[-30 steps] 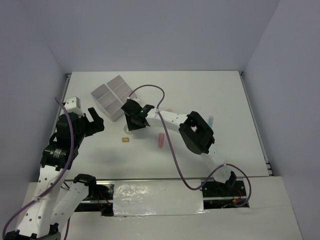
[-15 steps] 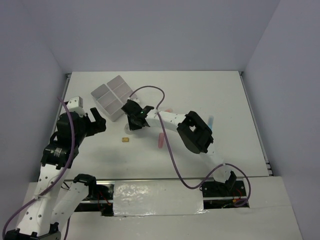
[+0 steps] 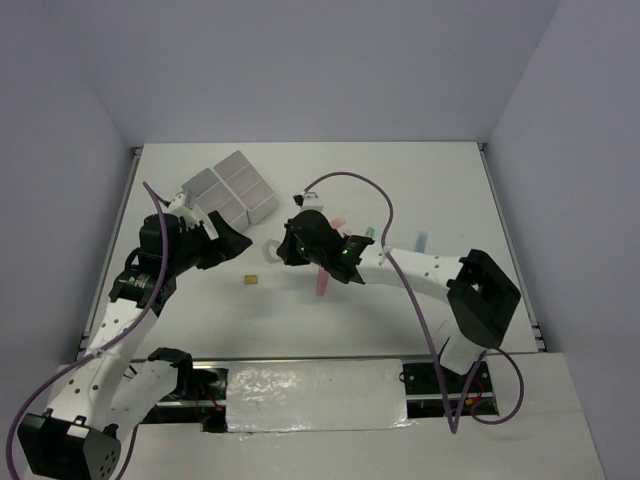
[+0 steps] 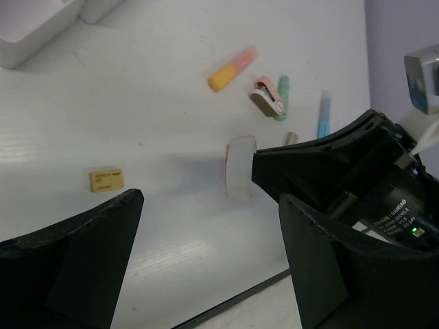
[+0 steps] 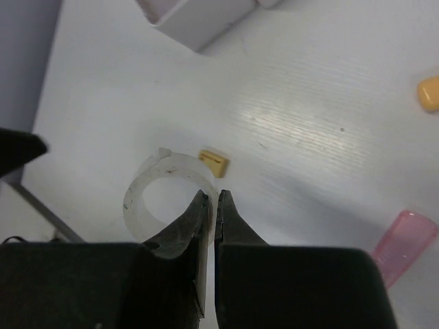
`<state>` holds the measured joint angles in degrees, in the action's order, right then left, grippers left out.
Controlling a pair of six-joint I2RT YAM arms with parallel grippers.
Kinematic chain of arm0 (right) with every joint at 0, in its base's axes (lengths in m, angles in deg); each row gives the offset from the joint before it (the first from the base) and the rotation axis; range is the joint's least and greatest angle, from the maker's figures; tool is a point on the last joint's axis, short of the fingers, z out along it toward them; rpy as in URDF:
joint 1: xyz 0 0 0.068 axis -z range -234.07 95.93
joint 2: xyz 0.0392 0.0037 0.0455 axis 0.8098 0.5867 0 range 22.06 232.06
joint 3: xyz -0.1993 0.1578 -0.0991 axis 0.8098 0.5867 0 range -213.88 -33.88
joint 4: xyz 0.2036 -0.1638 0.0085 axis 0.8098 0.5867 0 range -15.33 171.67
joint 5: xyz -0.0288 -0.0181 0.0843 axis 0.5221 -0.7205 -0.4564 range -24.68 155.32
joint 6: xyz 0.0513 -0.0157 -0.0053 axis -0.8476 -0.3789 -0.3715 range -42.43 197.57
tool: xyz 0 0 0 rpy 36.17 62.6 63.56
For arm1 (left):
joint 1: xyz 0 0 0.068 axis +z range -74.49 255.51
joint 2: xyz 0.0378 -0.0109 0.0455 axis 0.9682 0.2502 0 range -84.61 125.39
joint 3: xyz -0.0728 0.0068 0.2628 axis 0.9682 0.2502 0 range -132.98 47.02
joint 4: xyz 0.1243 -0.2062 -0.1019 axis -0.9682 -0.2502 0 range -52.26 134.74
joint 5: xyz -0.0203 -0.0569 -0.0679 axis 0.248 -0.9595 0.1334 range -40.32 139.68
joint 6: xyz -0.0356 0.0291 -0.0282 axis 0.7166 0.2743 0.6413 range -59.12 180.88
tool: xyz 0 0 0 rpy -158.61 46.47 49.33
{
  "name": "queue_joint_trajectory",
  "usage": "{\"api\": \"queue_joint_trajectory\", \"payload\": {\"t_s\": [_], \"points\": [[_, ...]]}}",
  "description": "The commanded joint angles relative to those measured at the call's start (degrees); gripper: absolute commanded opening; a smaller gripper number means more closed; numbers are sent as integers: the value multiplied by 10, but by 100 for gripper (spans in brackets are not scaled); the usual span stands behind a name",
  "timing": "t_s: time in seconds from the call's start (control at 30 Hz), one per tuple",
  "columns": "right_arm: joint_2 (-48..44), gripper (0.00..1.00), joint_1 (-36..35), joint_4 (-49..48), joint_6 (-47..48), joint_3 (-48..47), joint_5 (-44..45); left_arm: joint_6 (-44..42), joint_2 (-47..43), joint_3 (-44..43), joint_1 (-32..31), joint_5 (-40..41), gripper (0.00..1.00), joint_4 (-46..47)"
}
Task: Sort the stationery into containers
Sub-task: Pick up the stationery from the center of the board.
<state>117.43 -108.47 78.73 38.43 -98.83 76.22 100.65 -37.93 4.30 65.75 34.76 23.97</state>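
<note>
Top external view: the white surface [image 3: 420,190] carries everything. The largest thing on it is the containers [image 3: 232,190], a white block of six squares at the far left. My left fingers [image 3: 225,240] hang just in front of that block, spread wide with nothing between them.

My right fingers [image 5: 211,199] are drawn in narrow, pinching one wall of the tape ring [image 5: 171,166]. One finger sits inside the hoop and one outside. From the left wrist the ring [image 4: 239,168] shows edge-on, upright, over the open middle of the surface and well short of the block. It has cleared the surface.

I judge the ring to be very light and fairly stiff, but smooth and slick. A thin wall like this could swivel or slide between my pads if I swing fast. The wall is the right place to hold — the hoop looks too wide to span across. A steady squeeze should do, since too much might bend it out of round.

The pink marker [image 5: 405,243] lies near on my right, and the orange marker [image 4: 232,68] lies farther off. Both look light, hard and apt to roll, so I would take each across its middle. Smallest is the tan eraser [image 5: 214,163], flat on the surface just beyond the ring — soft and grippy, but low, needing a close pinch at its sides.
</note>
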Motion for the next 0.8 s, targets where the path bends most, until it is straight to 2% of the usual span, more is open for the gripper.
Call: {"api": "queue_joint_trajectory", "payload": {"t_s": [0.0,0.13,0.17,0.33,0.4,0.47,0.63,0.7,0.73,0.77], "points": [[-40,0,-15,-83,2,18,11,57,11,-4,-19,-54,92,82],[-60,0,-22,-85,8,18,11,70,36,-2,-49,-58,88,110],[-63,0,-23,-87,7,18,9,72,39,-1,-58,-57,82,116],[-85,0,-26,-92,9,26,11,62,62,-3,-75,-33,73,104],[-91,0,-26,-91,13,25,9,60,69,-3,-77,-32,66,108],[-93,0,-27,-90,15,25,4,59,75,-4,-80,-30,52,112],[-97,0,-29,-99,20,28,-15,51,91,-13,-85,-21,45,114],[-94,0,-28,-99,20,26,-19,49,95,-16,-88,-27,28,129],[-93,0,-29,-99,21,25,-21,46,95,-16,-90,-31,16,136],[-94,1,-28,-99,22,26,-24,38,94,-18,-91,-32,10,142]]}}
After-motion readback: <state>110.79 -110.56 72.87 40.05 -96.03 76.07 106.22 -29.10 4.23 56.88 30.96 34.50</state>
